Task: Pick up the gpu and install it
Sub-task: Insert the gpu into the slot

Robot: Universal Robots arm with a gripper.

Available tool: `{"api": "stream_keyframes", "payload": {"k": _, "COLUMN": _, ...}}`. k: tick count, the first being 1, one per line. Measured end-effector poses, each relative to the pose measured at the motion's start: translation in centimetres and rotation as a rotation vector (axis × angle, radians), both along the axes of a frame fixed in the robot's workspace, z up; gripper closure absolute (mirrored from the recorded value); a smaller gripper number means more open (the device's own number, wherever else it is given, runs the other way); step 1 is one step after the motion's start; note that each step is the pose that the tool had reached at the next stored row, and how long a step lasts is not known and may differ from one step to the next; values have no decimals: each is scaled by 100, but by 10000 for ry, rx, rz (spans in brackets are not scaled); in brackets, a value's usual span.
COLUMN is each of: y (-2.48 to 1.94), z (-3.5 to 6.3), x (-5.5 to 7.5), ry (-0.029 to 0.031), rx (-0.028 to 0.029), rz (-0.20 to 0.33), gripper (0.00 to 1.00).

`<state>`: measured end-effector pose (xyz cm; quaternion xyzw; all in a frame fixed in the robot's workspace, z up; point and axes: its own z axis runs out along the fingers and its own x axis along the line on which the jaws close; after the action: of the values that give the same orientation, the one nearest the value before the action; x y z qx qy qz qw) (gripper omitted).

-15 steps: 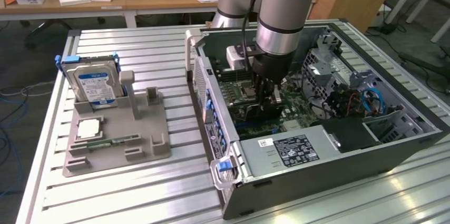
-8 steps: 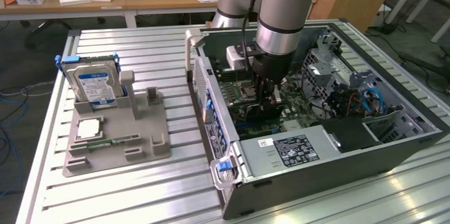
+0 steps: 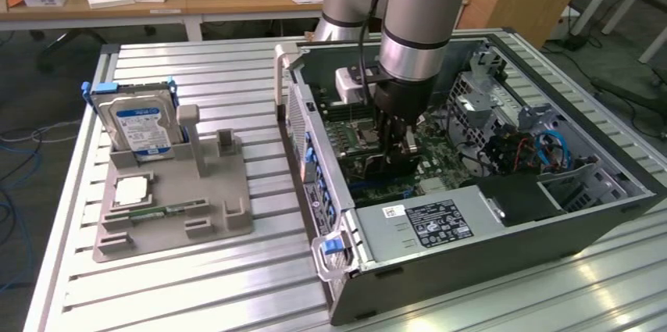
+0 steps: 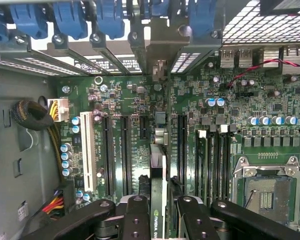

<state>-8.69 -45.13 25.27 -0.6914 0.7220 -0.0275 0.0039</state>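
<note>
Gripper [image 4: 161, 202]: down inside the open computer case [image 3: 448, 258], its black fingers [image 4: 136, 217] pinched on the two faces of the gpu [image 4: 158, 175].
Gpu: held edge-on and upright over the motherboard [image 4: 135, 97], in line with the long black slots [image 4: 125, 150]; I cannot tell whether it is seated.
CPU socket [image 4: 267, 192]: on the board, to one side of the card.
Computer case: on its side on the slatted table [image 3: 208, 293], open face up.
Grey holder [image 3: 214, 219]: at the exterior view's left of the case, carrying the upright hard drive [image 3: 140, 125] and a flat memory stick [image 3: 172, 209].
</note>
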Motion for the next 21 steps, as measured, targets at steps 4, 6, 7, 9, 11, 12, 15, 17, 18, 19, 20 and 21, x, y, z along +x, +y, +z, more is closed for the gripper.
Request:
{"api": "stream_keyframes", "payload": {"k": 4, "y": 7, "z": -1, "x": 0, "ry": -2, "rx": 3, "rz": 1, "gripper": 74}}
{"api": "stream_keyframes", "payload": {"k": 6, "y": 8, "z": -2, "x": 0, "ry": -2, "rx": 4, "rz": 0, "gripper": 74}}
{"api": "stream_keyframes", "payload": {"k": 7, "y": 8, "z": -2, "x": 0, "ry": -2, "rx": 4, "rz": 0, "gripper": 74}}
{"api": "stream_keyframes", "payload": {"k": 9, "y": 8, "z": -2, "x": 0, "ry": -2, "rx": 6, "rz": 0, "gripper": 74}}
{"api": "stream_keyframes", "payload": {"k": 11, "y": 9, "z": 2, "x": -2, "ry": -6, "rx": 12, "rz": 0, "gripper": 74}}
{"api": "stream_keyframes", "payload": {"k": 12, "y": 9, "z": 3, "x": -3, "ry": -9, "rx": 12, "rz": 0, "gripper": 74}}
{"api": "stream_keyframes", "payload": {"k": 15, "y": 8, "z": 7, "x": -4, "ry": -6, "rx": 5, "rz": 2, "gripper": 74}}
{"api": "stream_keyframes", "payload": {"k": 17, "y": 8, "z": 7, "x": -5, "ry": -7, "rx": 4, "rz": 1, "gripper": 74}}
{"api": "stream_keyframes", "payload": {"k": 18, "y": 8, "z": 7, "x": -6, "ry": -6, "rx": 4, "rz": 0, "gripper": 74}}
{"api": "stream_keyframes", "payload": {"k": 19, "y": 8, "z": 7, "x": -6, "ry": -6, "rx": 5, "rz": 1, "gripper": 74}}
{"api": "stream_keyframes", "payload": {"k": 20, "y": 8, "z": 7, "x": -6, "ry": -6, "rx": 4, "rz": 1, "gripper": 74}}
{"api": "stream_keyframes", "payload": {"k": 21, "y": 7, "z": 12, "x": -7, "ry": -6, "rx": 3, "rz": 0, "gripper": 74}}
